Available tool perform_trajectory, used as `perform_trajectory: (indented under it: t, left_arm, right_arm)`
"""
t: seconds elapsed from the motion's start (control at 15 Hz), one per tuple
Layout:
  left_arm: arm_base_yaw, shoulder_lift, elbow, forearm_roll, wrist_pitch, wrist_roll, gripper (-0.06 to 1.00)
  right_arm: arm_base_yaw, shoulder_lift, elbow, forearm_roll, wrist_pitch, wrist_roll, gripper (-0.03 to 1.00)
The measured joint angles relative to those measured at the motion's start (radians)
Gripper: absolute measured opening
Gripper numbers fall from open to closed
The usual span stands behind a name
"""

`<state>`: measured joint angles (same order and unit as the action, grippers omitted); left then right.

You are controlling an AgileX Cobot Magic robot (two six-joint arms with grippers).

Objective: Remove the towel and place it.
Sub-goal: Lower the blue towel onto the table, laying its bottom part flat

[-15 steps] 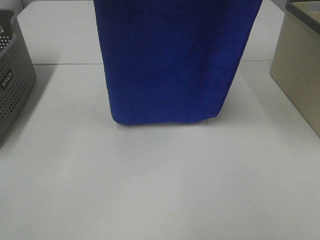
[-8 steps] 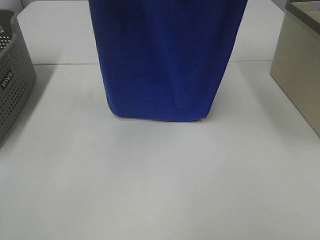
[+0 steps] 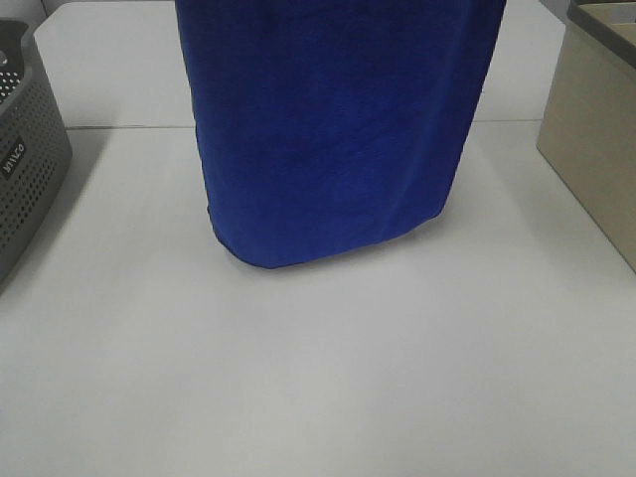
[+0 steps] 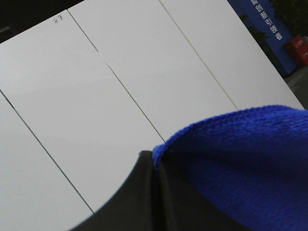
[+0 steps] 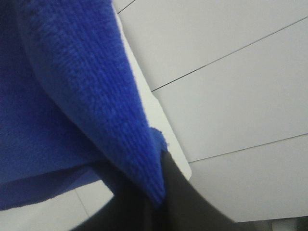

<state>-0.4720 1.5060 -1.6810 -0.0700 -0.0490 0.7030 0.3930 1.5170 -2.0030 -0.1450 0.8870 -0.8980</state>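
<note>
The deep blue towel (image 3: 333, 124) hangs down in the middle of the exterior high view, its top edge out of frame and its lower hem swinging just above the white table (image 3: 318, 368). Neither gripper shows in that view. In the left wrist view my left gripper (image 4: 153, 161) is shut on a corner of the towel (image 4: 240, 159), black fingers pressed together. In the right wrist view my right gripper (image 5: 161, 197) is shut on another corner of the towel (image 5: 96, 91), which drapes away from it.
A grey perforated basket (image 3: 25, 169) stands at the table's left edge. A beige box (image 3: 596, 139) stands at the right edge. White wall panels fill the background of both wrist views.
The hanging towel has swung: its lower hem shifted left, then back toward the camera and lower, now tilted with its left side lower. Both grips stay unchanged.
</note>
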Motion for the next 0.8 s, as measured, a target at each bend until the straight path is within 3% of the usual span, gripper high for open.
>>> perform_trajectory:
  t: [0.27,0.6,0.8]
  left_arm:
    - [0.004,0.001,0.0,0.023,-0.003,0.017,0.0]
    - [0.037,0.001,0.0,0.035,-0.028,0.031,0.0]
    - [0.037,-0.012,0.0,0.041,0.136,0.031,0.0]
  right_arm:
    - [0.0,0.0,0.0,-0.007,-0.046,-0.047,0.02]
    - [0.0,0.006,0.0,-0.015,-0.208,-0.149,0.02]
    - [0.0,0.016,0.0,0.088,-0.111,-0.156,0.02]
